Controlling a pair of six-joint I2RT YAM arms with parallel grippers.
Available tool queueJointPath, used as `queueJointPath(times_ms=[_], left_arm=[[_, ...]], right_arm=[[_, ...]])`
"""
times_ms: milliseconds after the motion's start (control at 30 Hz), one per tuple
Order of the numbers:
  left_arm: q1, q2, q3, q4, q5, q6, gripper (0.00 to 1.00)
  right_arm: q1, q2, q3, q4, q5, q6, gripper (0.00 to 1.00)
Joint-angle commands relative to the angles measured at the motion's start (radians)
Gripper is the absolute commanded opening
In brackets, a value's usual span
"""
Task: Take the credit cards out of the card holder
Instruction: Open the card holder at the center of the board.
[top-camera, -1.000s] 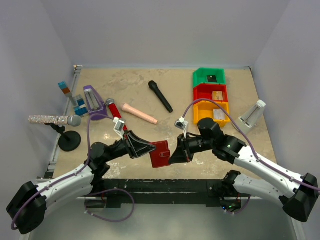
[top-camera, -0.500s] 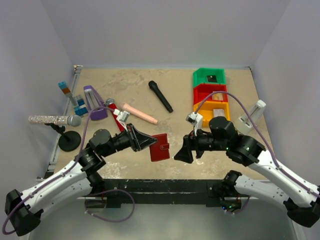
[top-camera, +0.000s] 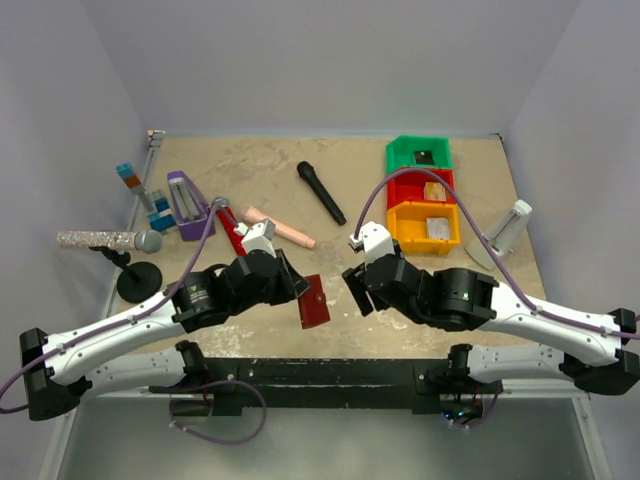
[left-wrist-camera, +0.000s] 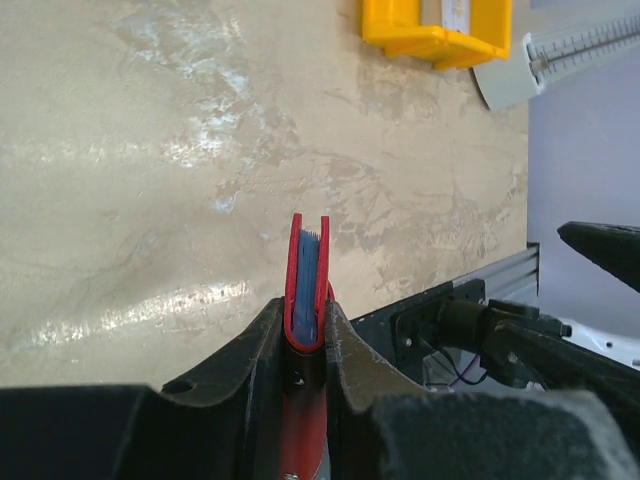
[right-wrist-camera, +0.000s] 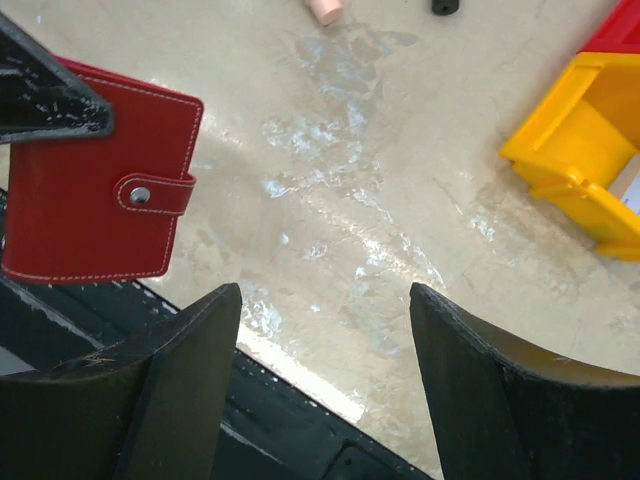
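In the top view, at the left edge of the frame, a glittery microphone (top-camera: 100, 240) sits on a black stand (top-camera: 138, 282). Right of it are a purple holder (top-camera: 185, 205), a red microphone (top-camera: 228, 225) and a pink cylinder (top-camera: 280, 227). A black microphone (top-camera: 320, 192) lies at upper centre.

The left gripper (top-camera: 297, 287) is near the centre, held above the table. It is closed down to a narrow gap on the card holder (top-camera: 314, 302), which sticks out from its right side. In the left wrist view the card holder (left-wrist-camera: 308, 290) stands edge-on at bottom centre. Its spine end is pinched between the two fingers (left-wrist-camera: 258, 345), and pale blue sleeves show between the red covers. Whether cards are inside cannot be told.

Just right of the card holder, apart from it, the right gripper (top-camera: 352, 290) has its jaws spread wide with nothing between them. From the right wrist view the card holder (right-wrist-camera: 95, 185) fills the upper left, its tab lying across the cover. It is left of the right gripper (right-wrist-camera: 325, 300), outside the gap.

At upper right, a green bin (top-camera: 418, 142), a red bin (top-camera: 405, 185) and a yellow bin (top-camera: 408, 228) stand in a column. The credit cards (top-camera: 434, 190) lie in them, one small card in each, well apart from both grippers.
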Motion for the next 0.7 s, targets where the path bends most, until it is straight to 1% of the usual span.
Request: queueJointPath(times_ms=[0, 167, 267, 467, 667], left_arm=[[-0.020, -0.011, 0.071, -0.088, -0.128, -0.176, 0.00], [-0.022, 0.007, 0.084, -0.106, -0.144, -0.262, 0.00], [-0.022, 0.025, 0.101, -0.105, -0.133, -0.275, 0.00], [-0.025, 0.018, 0.100, -0.099, -0.131, -0.293, 0.00], [-0.029, 0.019, 0.091, -0.065, -0.110, -0.299, 0.00]], right_arm=[[0.010, -0.017, 0.038, 0.057, 0.091, 0.045, 0.70], [0.037, 0.051, 0.061, 0.113, 0.005, 0.042, 0.67], [0.059, 0.116, 0.090, 0.111, -0.020, 0.047, 0.66], [0.065, 0.154, 0.095, 0.145, -0.063, 0.047, 0.64], [0.067, 0.196, 0.109, 0.162, -0.092, 0.053, 0.61]])
